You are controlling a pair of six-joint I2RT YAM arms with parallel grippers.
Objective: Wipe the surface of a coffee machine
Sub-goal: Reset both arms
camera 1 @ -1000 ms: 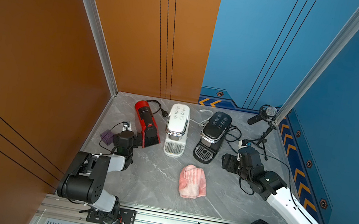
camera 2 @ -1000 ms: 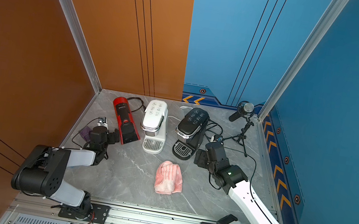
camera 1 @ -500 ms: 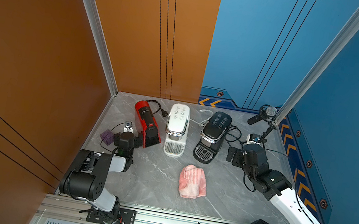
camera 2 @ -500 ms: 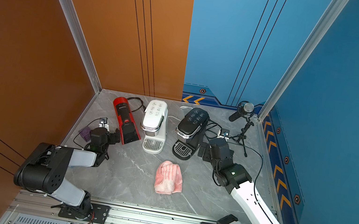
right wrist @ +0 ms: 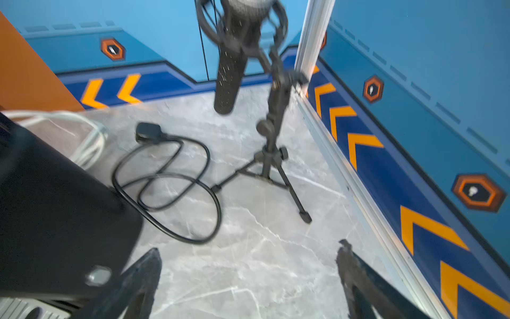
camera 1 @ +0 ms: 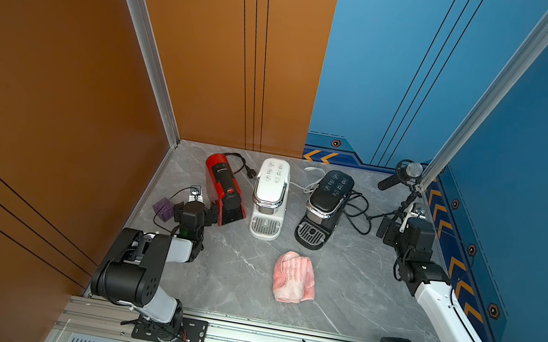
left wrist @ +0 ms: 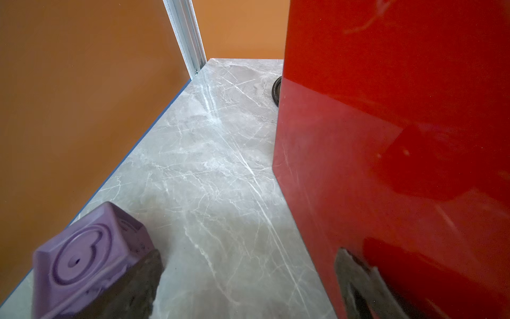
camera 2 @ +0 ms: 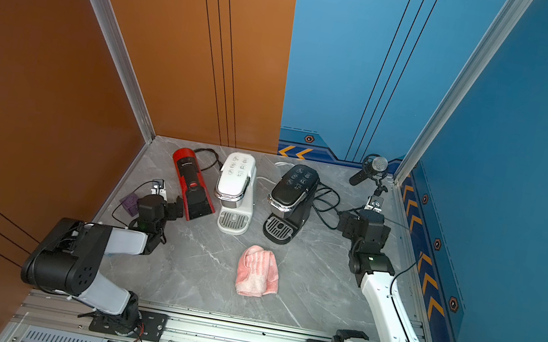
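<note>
Three coffee machines stand in a row at the back of the table: a red one, a white one and a black one. A folded pink cloth lies loose in front of them, touched by neither gripper. My left gripper is open low over the table. One finger is by the red machine's side, the other by a purple block. My right gripper is open and empty, right of the black machine.
A microphone on a small tripod stands in the back right corner, just beyond my right gripper. Black cable loops lie beside the black machine. The purple block sits near the orange left wall.
My right arm has swung away from the black machine's front, right and back toward the blue wall, and its jaws have opened wider. The left arm has barely moved.
</note>
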